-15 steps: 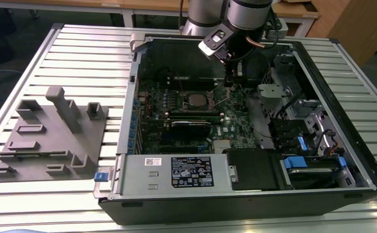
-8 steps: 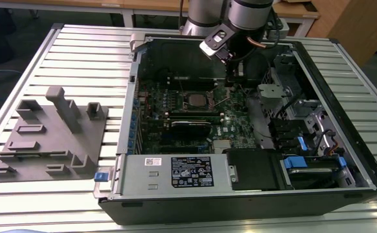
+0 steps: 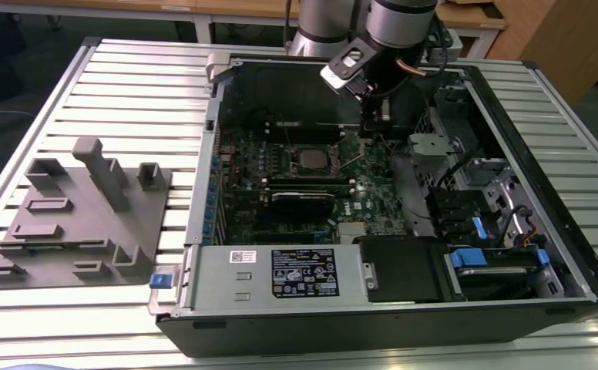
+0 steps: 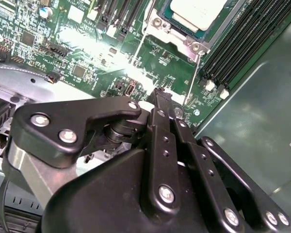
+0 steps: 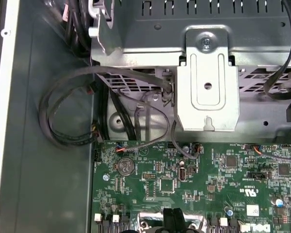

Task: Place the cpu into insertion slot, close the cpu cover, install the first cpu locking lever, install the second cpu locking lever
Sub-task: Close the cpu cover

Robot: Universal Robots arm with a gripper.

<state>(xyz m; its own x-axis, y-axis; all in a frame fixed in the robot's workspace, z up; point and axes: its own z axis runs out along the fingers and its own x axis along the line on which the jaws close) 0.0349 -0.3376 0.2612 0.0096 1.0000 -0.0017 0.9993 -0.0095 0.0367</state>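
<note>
The cpu (image 3: 307, 159) lies flat in the slot (image 3: 287, 158) at the middle of the green board (image 3: 376, 193), silver top up. It is square, so it has no long axis; in the exterior view its edges run in line with the memory slots (image 3: 301, 186) beside it. In the second wrist view the cpu (image 4: 196, 10) sits framed by the metal cover (image 4: 177, 36), which lies down over it. Two thin wire levers (image 4: 190, 77) run out from the cover's corners; I cannot tell whether they are latched.

The gripper (image 3: 370, 131) hangs inside the case (image 3: 576, 254), near the slot on the exterior view's right. In both wrist views its fingers are pressed together, with nothing seen between them (image 4: 161, 97) (image 5: 174, 218).

The power supply (image 3: 227, 281) carries a white label (image 3: 304, 272) with dark print. The board (image 5: 150, 184) bears a small white sticker (image 5: 252, 209) and white lettering.
</note>
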